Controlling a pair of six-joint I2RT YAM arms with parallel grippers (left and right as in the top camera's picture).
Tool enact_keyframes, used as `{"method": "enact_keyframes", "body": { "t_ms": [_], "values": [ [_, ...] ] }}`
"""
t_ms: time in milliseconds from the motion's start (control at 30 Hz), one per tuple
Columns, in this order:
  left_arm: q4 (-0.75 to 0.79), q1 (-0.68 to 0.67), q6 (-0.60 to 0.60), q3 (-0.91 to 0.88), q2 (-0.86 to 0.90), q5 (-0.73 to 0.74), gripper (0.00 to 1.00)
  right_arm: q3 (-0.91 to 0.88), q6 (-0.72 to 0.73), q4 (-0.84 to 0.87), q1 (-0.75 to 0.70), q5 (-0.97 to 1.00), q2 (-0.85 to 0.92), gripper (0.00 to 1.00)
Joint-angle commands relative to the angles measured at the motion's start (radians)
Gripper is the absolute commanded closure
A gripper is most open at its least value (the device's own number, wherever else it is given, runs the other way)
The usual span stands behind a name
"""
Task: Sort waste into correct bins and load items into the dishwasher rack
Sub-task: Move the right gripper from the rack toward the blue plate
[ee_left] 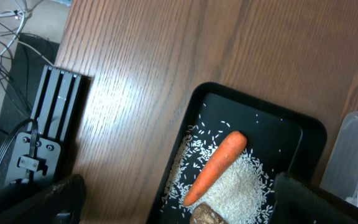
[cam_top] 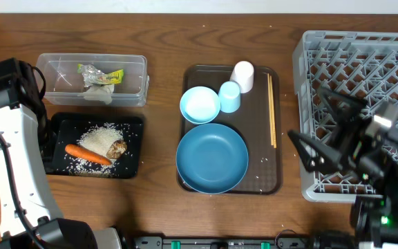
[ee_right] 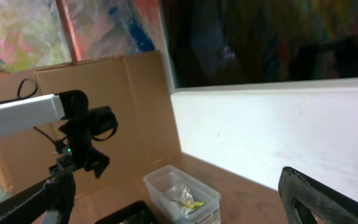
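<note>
The left gripper (ee_left: 179, 190) hangs over the black tray (cam_top: 62, 124) at the left side of the table, its jaws spread wide and holding nothing. In this tray lie the carrot (cam_top: 87, 154), the rice (cam_top: 102, 137) and a small brown lump (cam_top: 118, 147). The clear tub (cam_top: 141, 69) just behind it holds the snack wrapper (cam_top: 107, 75) and the tissue (cam_top: 99, 91). So the waste looks already sorted, and what is left, I judge, is the dishes.

They stand on the brown serving tray (cam_top: 261, 169) in the middle: the dark-blue plate (cam_top: 211, 158) at the near end, the light-blue bowl (cam_top: 200, 104), the light-blue cup (cam_top: 229, 97) and the white cup (cam_top: 242, 76) behind it. The chopsticks (cam_top: 271, 111) lie along the right edge of the tray, their long axis running from far to near.

The right gripper (cam_top: 308, 124) hovers over the near left part of the dishwasher rack (cam_top: 365, 62), also wide open and empty. All the dishes lie to its left, the chopsticks closest. This arm is clearly nearer to them than the left one. For the chopsticks the jaws should probably close across the sticks, not along them.
</note>
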Motion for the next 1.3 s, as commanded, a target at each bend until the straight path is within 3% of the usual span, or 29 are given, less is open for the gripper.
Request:
{"method": "enact_keyframes", "body": {
  "t_ms": [0, 167, 300, 467, 667, 900, 1133, 1267],
  "values": [
    [-0.006, 0.004, -0.013, -0.003, 0.005, -0.005, 0.02, 0.06, -0.018, 0.003, 0.016, -0.057, 0.062, 0.01],
    [-0.006, 0.004, -0.013, -0.003, 0.005, -0.005, 0.02, 0.07, -0.057, -0.016, 0.096, -0.051, 0.121, 0.01],
    [-0.006, 0.004, -0.013, -0.003, 0.005, -0.005, 0.02, 0.07, -0.183, -0.167, 0.207, 0.062, 0.143, 0.01],
    [-0.006, 0.004, -0.013, -0.003, 0.005, -0.005, 0.02, 0.087, -0.401, -0.429, 0.407, 0.431, 0.158, 0.01],
    [-0.006, 0.004, -0.013, -0.003, 0.005, -0.005, 0.02, 0.132, -0.5, -0.579, 0.681, 0.865, 0.259, 0.01],
    [-0.006, 0.004, -0.013, -0.003, 0.005, -0.005, 0.02, 0.278, -0.499, -0.676, 0.827, 0.905, 0.485, 0.01],
    [-0.006, 0.004, -0.013, -0.003, 0.005, -0.005, 0.02, 0.446, -0.499, -0.846, 0.873, 0.958, 0.681, 0.01],
    [-0.006, 0.004, -0.013, -0.003, 0.005, -0.005, 0.02, 0.464, -0.493, -0.859, 0.895, 0.969, 0.75, 0.01]
  ]
}}
